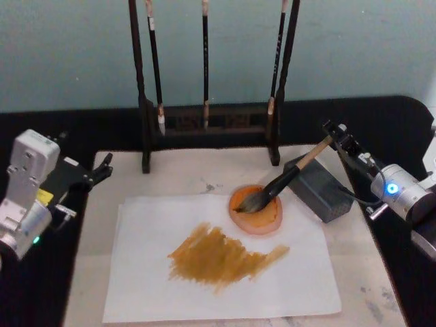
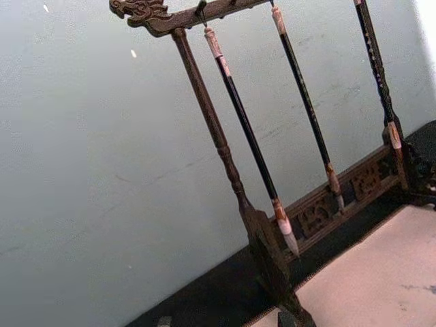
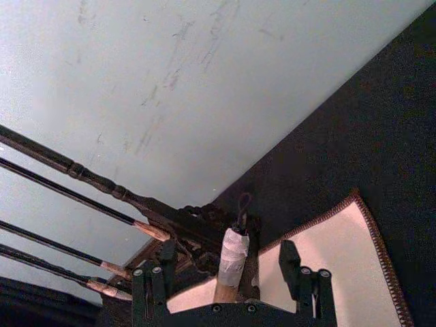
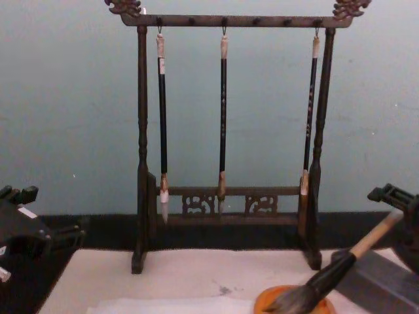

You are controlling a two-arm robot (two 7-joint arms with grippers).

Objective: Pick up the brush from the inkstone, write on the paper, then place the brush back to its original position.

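head view: the brush (image 1: pixel 283 182) lies tilted, its bristles in an orange dish (image 1: pixel 269 221) and its black lower part leaning on a grey block (image 1: pixel 320 194). the pale handle end points up to the right gripper (image 1: pixel 335 131), which sits at the handle tip. the paper (image 1: pixel 150 272) lies flat on the cream mat (image 1: pixel 184 177) with a brown paint smear (image 1: pixel 218 255) across its middle. the dish sits on the paper's far right corner. the left gripper (image 1: pixel 102 168) is parked at the mat's left edge over the black surface (image 1: pixel 381 122), well away from the brush; it is spread. the wooden rack (image 1: pixel 204 126) with three slim brushes (image 1: pixel 204 61) stands at the back.

left wrist view: rack (image 2: pixel 218 136), slim brushes (image 2: pixel 248 136) hanging, mat (image 2: pixel 381 272) corner.

right wrist view: the right gripper (image 3: pixel 228 248) is spread, one finger either side of the taped brush (image 3: pixel 231 255) end, with gaps on both sides. mat (image 3: pixel 340 266) and rack (image 3: pixel 102 180) lie beyond.

chest view: brush (image 4: pixel 340 265) slanted, bristles in the dish (image 4: pixel 262 302), handle on the block (image 4: pixel 380 275), right gripper (image 4: pixel 393 195) at its top end. left gripper (image 4: pixel 75 235) sits low at the left. a paper (image 4: pixel 163 306) edge shows in front.
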